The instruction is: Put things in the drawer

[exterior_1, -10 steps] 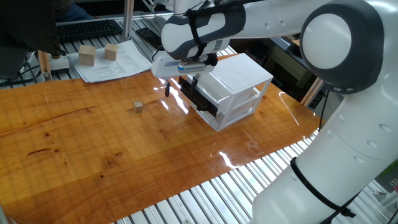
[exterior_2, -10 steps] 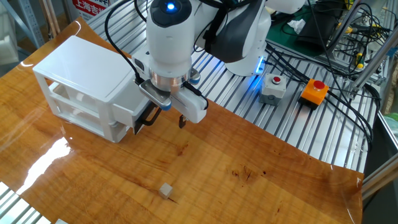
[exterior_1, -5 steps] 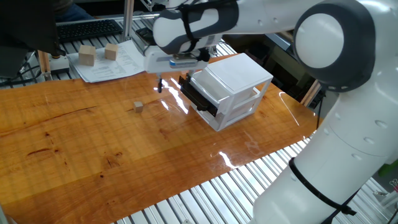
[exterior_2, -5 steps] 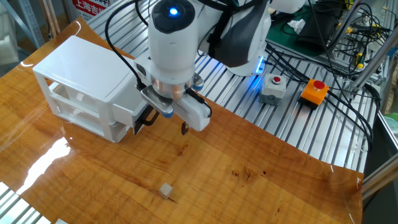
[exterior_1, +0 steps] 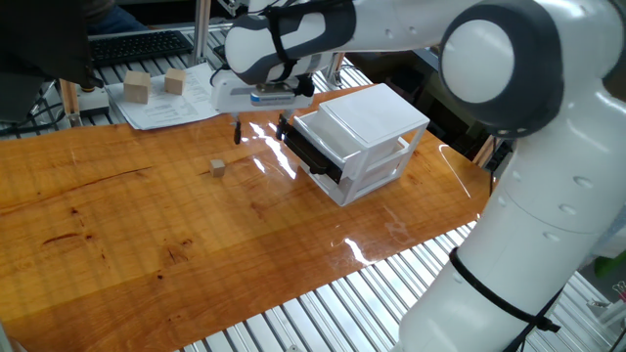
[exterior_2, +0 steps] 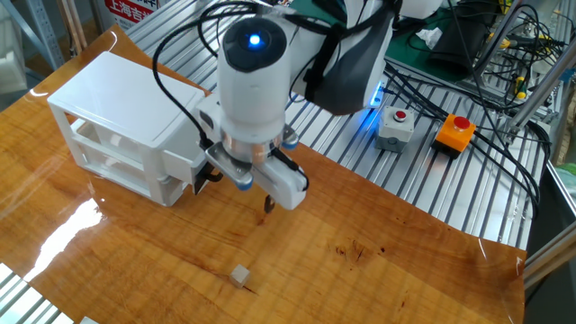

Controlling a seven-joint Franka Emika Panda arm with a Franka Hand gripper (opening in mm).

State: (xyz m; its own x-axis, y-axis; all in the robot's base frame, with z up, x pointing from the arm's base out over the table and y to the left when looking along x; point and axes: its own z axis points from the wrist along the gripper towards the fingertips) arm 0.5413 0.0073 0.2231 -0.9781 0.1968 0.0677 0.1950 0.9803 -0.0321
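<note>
A white Franka Panda arm reaches over a glossy wooden table (exterior_1: 117, 225). Its gripper (exterior_1: 256, 130) hangs above the tabletop just in front of a small white plastic two-drawer cabinet (exterior_1: 372, 122), pointing down. In one fixed view two dark fingertips (exterior_1: 237, 133) show with a gap between them, so the claw is parted, and it has hold of nothing. In the other fixed view only one dark fingertip (exterior_2: 267, 205) is plain below the gripper (exterior_2: 267, 202), well above the wood.

The upper black-fronted drawer (exterior_1: 311, 149) is pulled out from the cabinet toward the gripper; its dark front (exterior_2: 208, 173) sits just behind the wrist in the other fixed view. What lies inside the drawer cannot be seen.

The tiny tan wooden cube (exterior_1: 217, 168) sits on the bare table, apart from the gripper and well clear of the cabinet (exterior_2: 117, 117). In the other fixed view the cube (exterior_2: 239, 275) lies nearer the camera than the fingertip.

Two larger tan wooden blocks (exterior_1: 137, 88) rest on a sheet of paper (exterior_1: 171, 103) at the far table edge
</note>
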